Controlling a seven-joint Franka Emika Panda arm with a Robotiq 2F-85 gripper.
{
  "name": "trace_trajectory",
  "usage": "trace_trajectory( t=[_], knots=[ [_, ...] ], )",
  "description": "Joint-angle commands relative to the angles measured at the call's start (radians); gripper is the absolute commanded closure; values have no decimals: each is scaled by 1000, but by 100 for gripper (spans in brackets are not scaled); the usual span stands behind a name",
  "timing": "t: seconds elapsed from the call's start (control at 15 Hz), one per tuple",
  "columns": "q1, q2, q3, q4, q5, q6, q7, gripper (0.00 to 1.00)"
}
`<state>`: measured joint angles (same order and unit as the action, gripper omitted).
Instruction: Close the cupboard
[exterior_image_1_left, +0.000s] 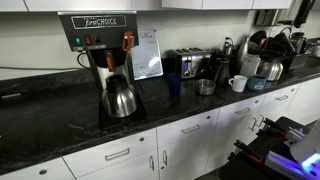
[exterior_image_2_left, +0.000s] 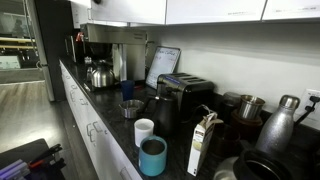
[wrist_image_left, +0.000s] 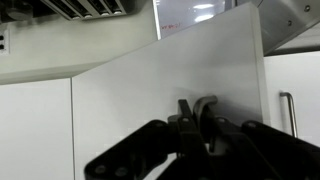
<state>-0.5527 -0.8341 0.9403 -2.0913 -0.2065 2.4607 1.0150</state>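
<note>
In the wrist view a white cupboard door (wrist_image_left: 170, 70) fills the middle. Its top edge slants and its right edge stands out in front of the neighbouring door, so it looks swung open. My gripper (wrist_image_left: 197, 108) comes up from the bottom edge with its black fingers around the door's metal handle. The tips sit right at the door's face; whether they touch it I cannot tell. The exterior views show the lower part of the open door at their top edge.
Beside the door is a shut door with a metal bar handle (wrist_image_left: 291, 112). Part of the toaster (wrist_image_left: 85, 7) is at the top. The black counter (exterior_image_1_left: 50, 120) carries a coffee maker (exterior_image_1_left: 103, 60), a toaster (exterior_image_1_left: 190, 64), kettles and cups. White lower cupboards (exterior_image_1_left: 190, 140) run below it.
</note>
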Motion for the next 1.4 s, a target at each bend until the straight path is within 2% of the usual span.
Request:
trace_trajectory(
  t=[0.0,0.47,0.53,0.67,1.2,1.27,1.33],
  knots=[
    [15,11,-5,3,-29,-13,21,85],
    [16,11,-6,2,-30,-12,21,85],
    [16,11,-6,2,-30,-12,21,60],
    [12,6,-7,5,-32,-24,27,53],
    [49,108,-38,5,9,13,66,1],
    [52,119,-41,4,10,18,69,9],
    [53,129,-43,3,11,23,75,36]
  ],
)
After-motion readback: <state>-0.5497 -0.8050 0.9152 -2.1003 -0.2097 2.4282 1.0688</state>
